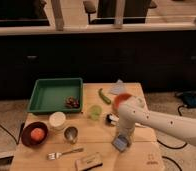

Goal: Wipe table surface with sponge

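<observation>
Table surface: light tan wood w/ plank grain, crowded w/ items. Nr front edge: tan block and fork. Sponge is right of centre; it's small, pale blue-grey, darker rim. Gripper is right on top of it, pointing down; can't tell if it's clamped. Further back: green tray. Beyond the table: pale floor, then dark cabinets.
</observation>
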### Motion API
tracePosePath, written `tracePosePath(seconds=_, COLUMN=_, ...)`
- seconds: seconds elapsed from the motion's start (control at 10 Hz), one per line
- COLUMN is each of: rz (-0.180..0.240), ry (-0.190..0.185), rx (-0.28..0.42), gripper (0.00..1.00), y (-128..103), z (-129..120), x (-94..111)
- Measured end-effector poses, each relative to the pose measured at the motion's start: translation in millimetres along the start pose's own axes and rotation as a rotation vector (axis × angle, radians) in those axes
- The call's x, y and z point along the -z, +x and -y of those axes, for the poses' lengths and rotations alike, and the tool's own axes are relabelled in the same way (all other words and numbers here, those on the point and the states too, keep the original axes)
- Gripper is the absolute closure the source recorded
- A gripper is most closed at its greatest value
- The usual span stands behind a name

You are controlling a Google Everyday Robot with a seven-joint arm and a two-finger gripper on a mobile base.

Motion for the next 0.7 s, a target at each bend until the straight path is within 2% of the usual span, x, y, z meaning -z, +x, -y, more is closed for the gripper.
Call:
tracePosePath(seconds=0.3, rz=0.032, ry=0.012, rx=0.090, gripper=1.00, y=-24, z=18, x=6)
tracePosePath(seconds=0.7, rz=0.078, ry=0.002, rx=0.149, gripper=1.00, y=-46, z=20, x=5)
